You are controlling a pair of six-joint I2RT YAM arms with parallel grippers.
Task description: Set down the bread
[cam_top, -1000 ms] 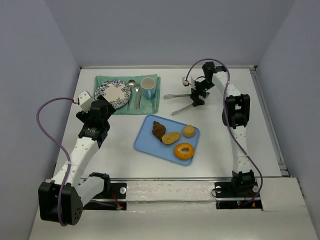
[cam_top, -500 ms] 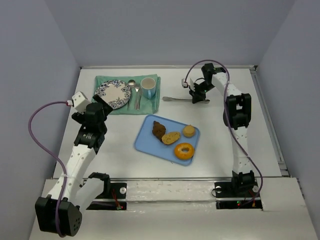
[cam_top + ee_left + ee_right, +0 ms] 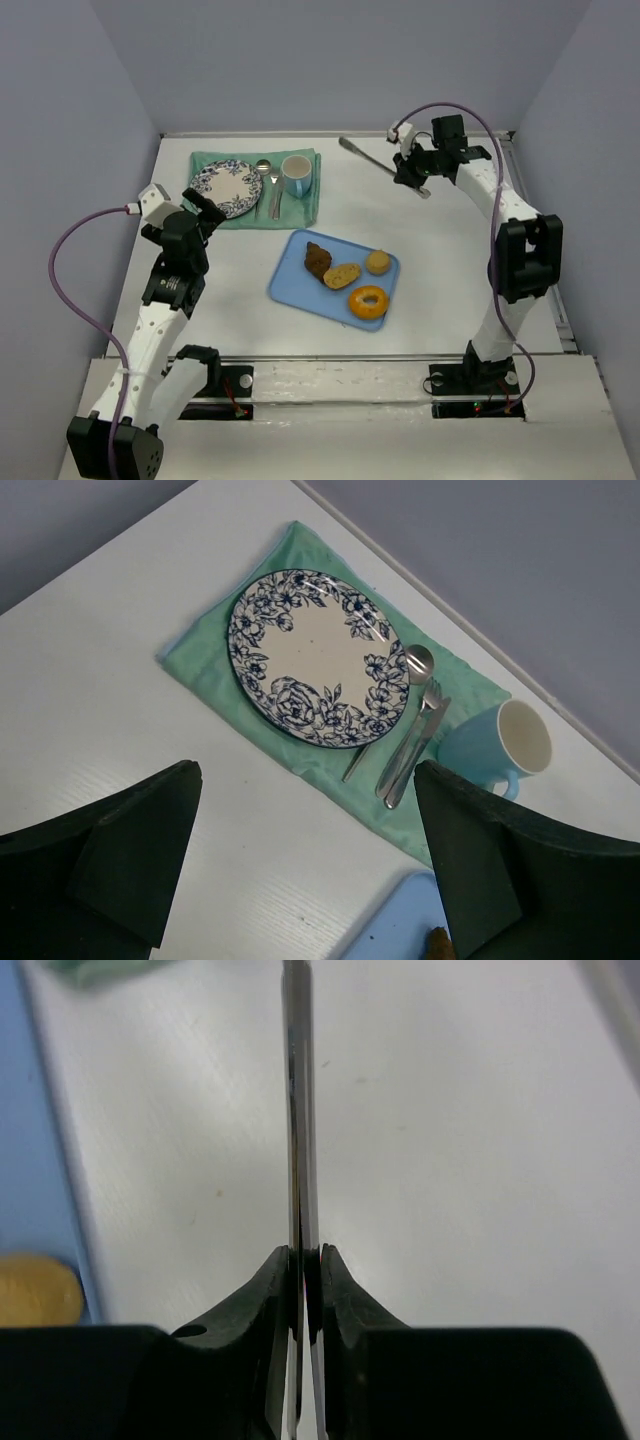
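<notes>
Tongs gripped, bread (image 3: 377, 262) waiting on the tray (image 3: 290, 287)

The right gripper (image 3: 305, 1280) has its fingers (image 3: 262, 1305) clenched on the metal tongs (image 3: 298, 1110), blades pressed together, presumably the tool for lifting the bread; the bread sits in the tray's right corner beside the oval slice (image 3: 342, 275); the left gripper (image 3: 305, 880) hovers released near the floral plate (image 3: 315, 660), the likely destination; white table (image 3: 440, 290), plain grey walls (image 3: 300, 60).

the bread (image 3: 377, 262) lies far right on the tray (image 3: 290, 284); beyond the tray, the right claw (image 3: 411, 173) grips tongs (image 3: 364, 157).
</notes>
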